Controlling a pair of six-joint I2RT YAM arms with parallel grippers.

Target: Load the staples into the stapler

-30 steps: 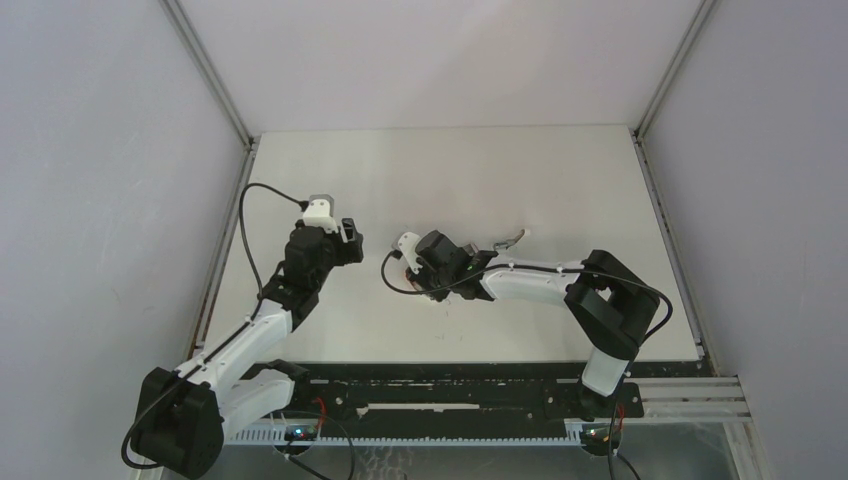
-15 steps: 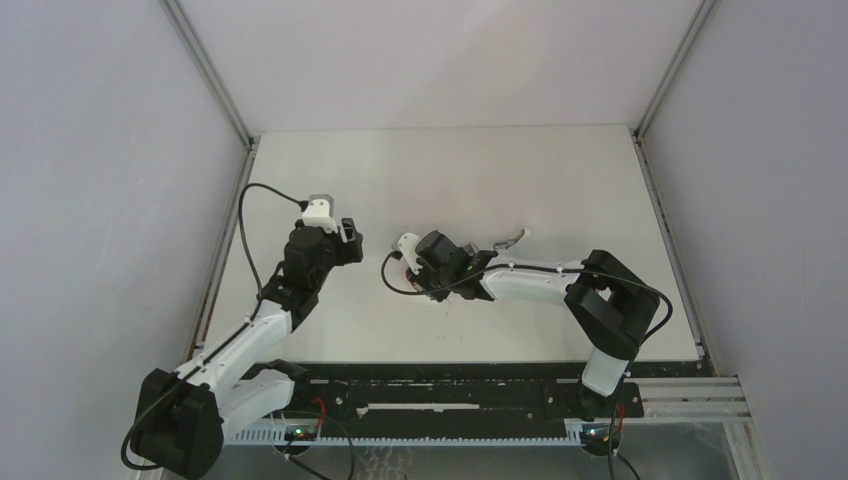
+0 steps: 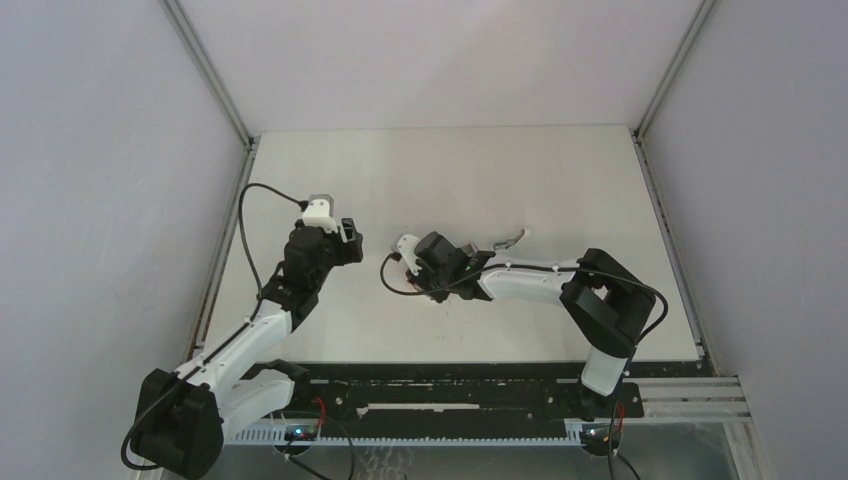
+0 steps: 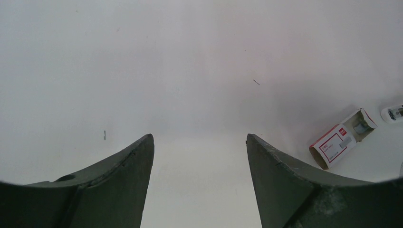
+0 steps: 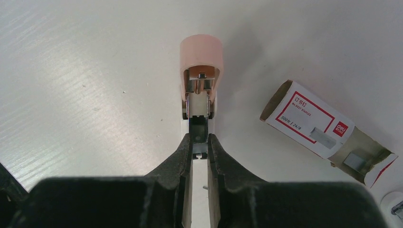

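The right hand [image 5: 199, 139] has its fingers drawn almost together on the near end of the stapler [image 5: 201, 54]. They pinch the narrow metal channel that runs back from the raised pink cover. Whether a strip of staples already sits between the pads cannot be made out.

The staples [image 5: 306, 118] lie flat on the tabletop [image 5: 71, 71] just to the right of the stapler and apart from it. Their brown inner tray [image 5: 363, 159] is slid out at the end farther from the stapler.

The left hand [image 4: 199, 137] hovers well to the left of the stapler. It is spread wide, with nothing between its fingers and bare tabletop below.

The step in hand appears to be work at the open magazine, and alignment probably matters most. The pinch should stay square to the channel, so that whatever slides there runs straight towards the pink cover and does not ride up on a side wall. A light, steady grip suits it, since the stapler is small and looks easy to twist or skid. The free left hand could come in beside the stapler to brace it. The cover should stay up until a strip lies flat in the channel.
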